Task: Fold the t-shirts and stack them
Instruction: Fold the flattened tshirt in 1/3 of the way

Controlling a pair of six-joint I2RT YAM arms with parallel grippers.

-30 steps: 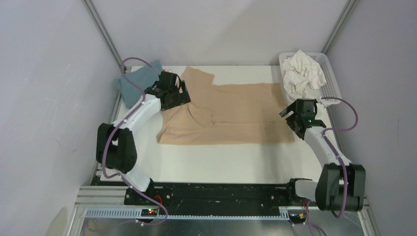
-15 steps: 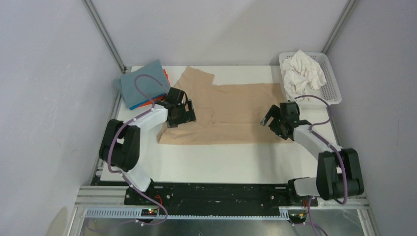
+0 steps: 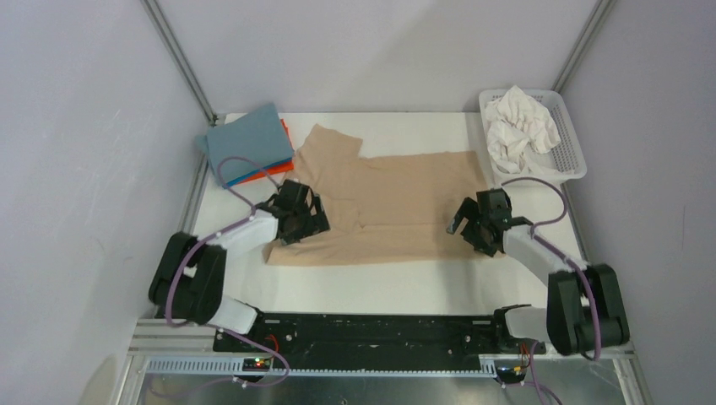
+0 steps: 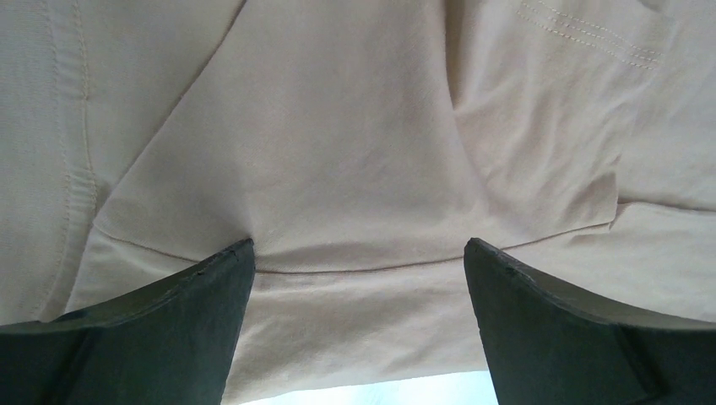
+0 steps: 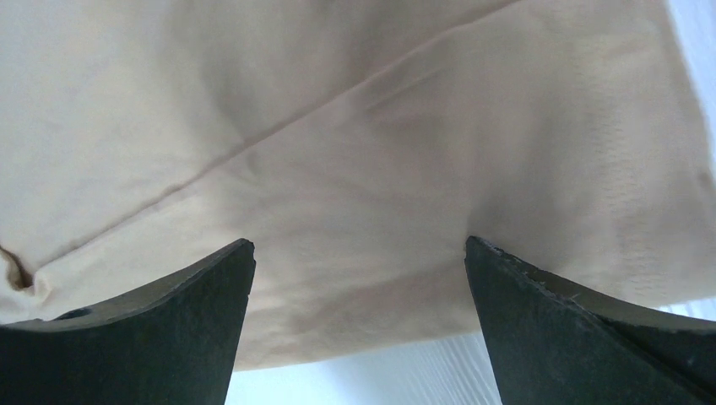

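Left wrist: tan t-shirt (image 4: pixel 338 126) beneath hand (image 4: pixel 356 246)

Even, soft overhead light, faint shadows; wrist views sharp on cloth in the left, blurred in the right, brightest along the bottom edge.

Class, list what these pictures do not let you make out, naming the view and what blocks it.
- Top view: what lies under the grey-blue shirt; only an orange edge shows.
- Top view: the tan shirt where it lies beneath the left gripper and right gripper.
- Top view: how many pieces the crumpled white cloth in the basket is.
- Wrist views: whether the fingers touch the cloth; too close.
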